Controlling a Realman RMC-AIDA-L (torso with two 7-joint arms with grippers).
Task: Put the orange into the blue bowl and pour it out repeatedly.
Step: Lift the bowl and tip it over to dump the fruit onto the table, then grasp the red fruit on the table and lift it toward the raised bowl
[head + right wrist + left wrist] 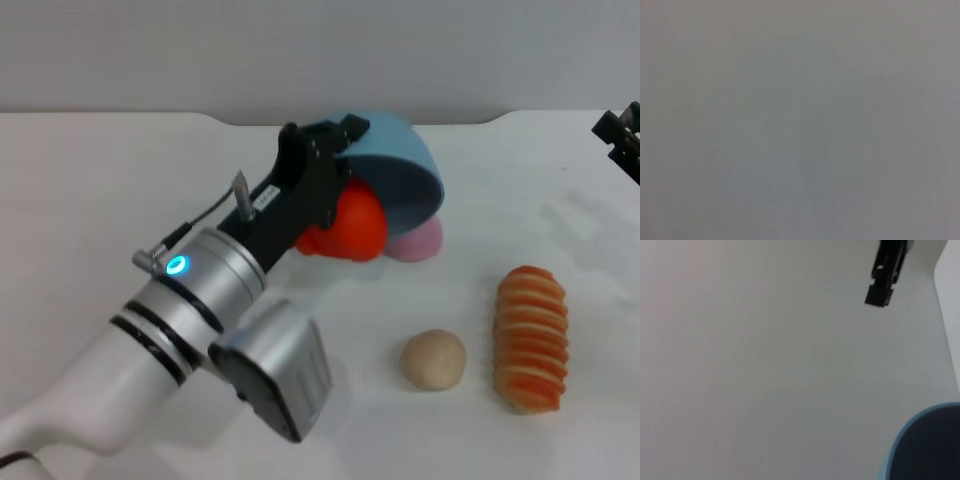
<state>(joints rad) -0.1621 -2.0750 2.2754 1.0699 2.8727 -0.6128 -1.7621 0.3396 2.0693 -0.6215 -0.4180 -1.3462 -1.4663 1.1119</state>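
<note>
My left gripper [335, 150] is shut on the rim of the blue bowl [400, 160] and holds it tipped steeply, its mouth facing down and toward me. The orange [355, 225] lies on the white table right under the bowl's lowered rim, partly hidden behind the gripper. The bowl's edge also shows in the left wrist view [925, 450]. My right gripper [625, 135] is parked at the far right edge of the table; it shows small in the left wrist view [885, 275]. The right wrist view shows only a plain grey surface.
A pink rounded object [420, 243] lies under the bowl beside the orange. A beige ball [433, 360] and an orange-and-cream striped loaf [531, 338] lie at the front right. The table's far edge [120, 113] meets a grey wall.
</note>
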